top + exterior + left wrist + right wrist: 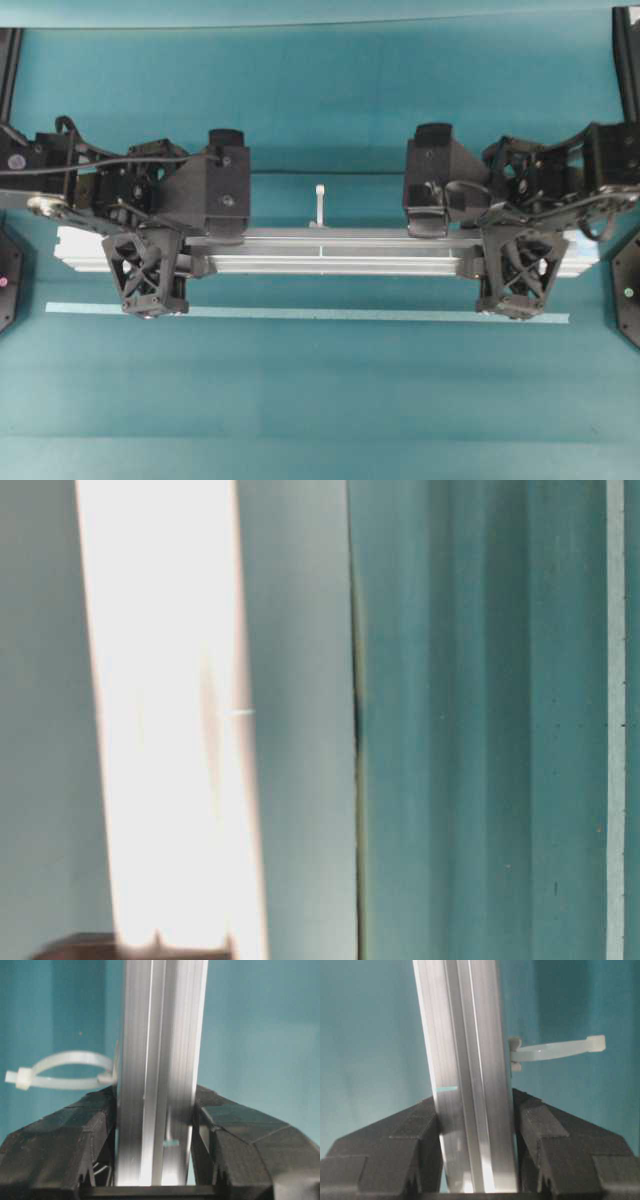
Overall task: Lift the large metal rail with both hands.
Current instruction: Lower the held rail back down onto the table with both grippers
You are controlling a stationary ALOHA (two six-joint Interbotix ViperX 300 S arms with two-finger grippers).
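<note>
In the left wrist view, the left gripper point(155, 1125) has its two blocky black jaws pressed against opposite faces of the large metal rail point(160, 1060), partly closed and clamped on it. The right wrist view shows the same: the right gripper point(476, 1125) is closed onto the rail point(465, 1060) from both sides, with no gap visible at either pad.

So the grasp appears done at both ends. Whether the lift is well under way is harder to judge. In both wrist views the teal table surface point(260, 1035) behind the rail looks soft and out of focus, which suggests the bar has left it, and from overhead the rail point(330, 255) sits level between the two grippers, parallel to the pale tape stripe point(300, 313) lying on the table just beyond it. I read it as carried off the surface, with at most more raising left (the table-level view is too blurred and washed out to confirm any gap).

The rail is brushed silver aluminium extrusion, straight, with lengthwise grooves and sharp square edges that catch bright highlights. The jaws are matt black plastic with faceted, wedge-shaped faces. A translucent white zip tie point(65, 1072) loops out from the rail at mid-span. The gripper bodies are open black lattice frames point(150, 275).
</note>
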